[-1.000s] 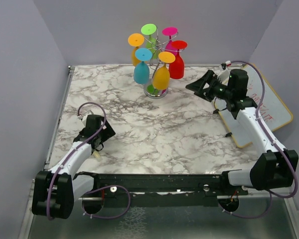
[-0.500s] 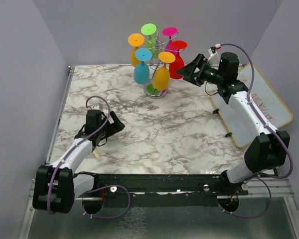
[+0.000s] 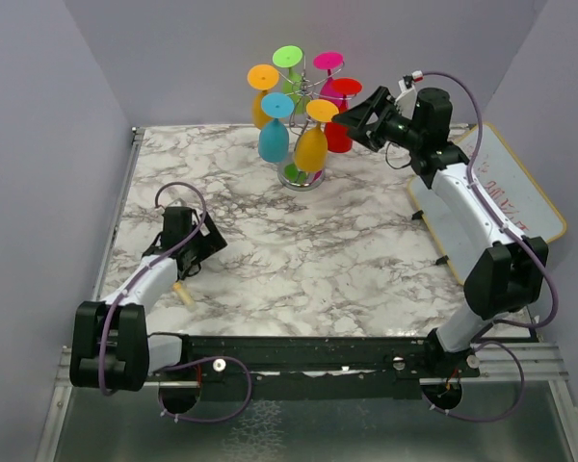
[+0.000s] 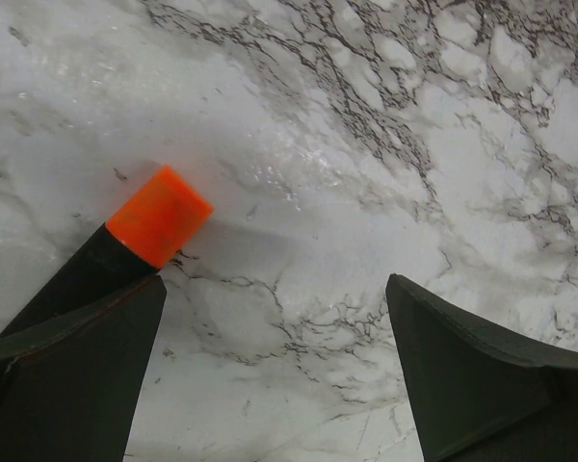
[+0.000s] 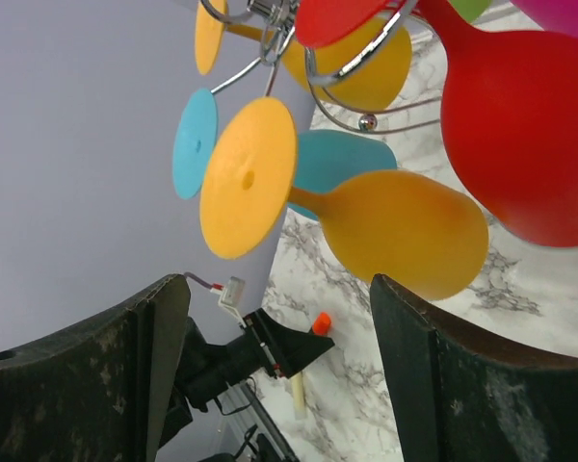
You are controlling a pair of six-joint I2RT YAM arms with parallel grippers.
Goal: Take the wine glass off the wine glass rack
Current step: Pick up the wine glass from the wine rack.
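- The left arm lies folded low over the left side of the marble bench [image 3: 318, 260], forearm near the surface and wrist pointing down at the stone.
- The left end effector [image 4: 275, 289] is spread wide just above the bench, with nothing between its fingers and nothing held.
- One wine glass rack [image 3: 303, 179] stands at the back centre of the bench, its round base on the marble.
- Six wine glasses [image 3: 274, 140] hang on it, feet up and bowls down: orange, green, magenta, red, cyan and amber.
- The right arm is stretched far forward and raised, with its wrist level with the hanging bowls on the rack's right side.
- The right end effector [image 5: 277, 284] is parted and grips nothing. It sits just beside the red glass [image 5: 520, 125], and in the wrist view the amber glass [image 5: 405, 231] lies in line with the gap. I cannot tell whether anything touches.
- One flat board [image 3: 520, 207] with a yellow rim lies at the bench's right edge.
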